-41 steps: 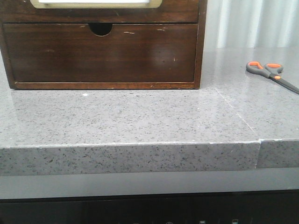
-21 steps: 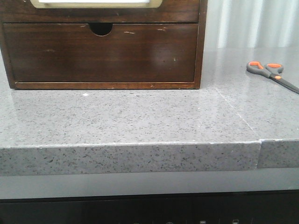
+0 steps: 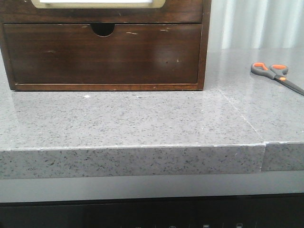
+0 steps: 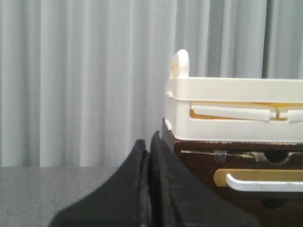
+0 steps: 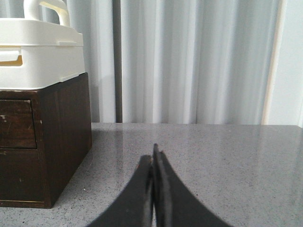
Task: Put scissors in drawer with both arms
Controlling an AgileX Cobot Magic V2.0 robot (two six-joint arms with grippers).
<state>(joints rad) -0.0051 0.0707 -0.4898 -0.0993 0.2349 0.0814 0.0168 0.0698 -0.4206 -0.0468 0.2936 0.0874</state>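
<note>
The scissors lie flat on the grey stone counter at the far right, with their orange-lined loops toward the cabinet and their dark blades running off the right edge. The drawer is the top front of the dark wooden cabinet and is closed; only its lower strip with the tan-rimmed white plate shows. In the left wrist view its white handle is beside my left gripper, which is shut on nothing. My right gripper is shut and empty over bare counter. Neither arm appears in the front view.
Below the top drawer is a plain closed drawer front with a half-round notch. A white plastic box with a handle sits on top of the cabinet. The counter has a front edge and a seam at the right. Curtains hang behind.
</note>
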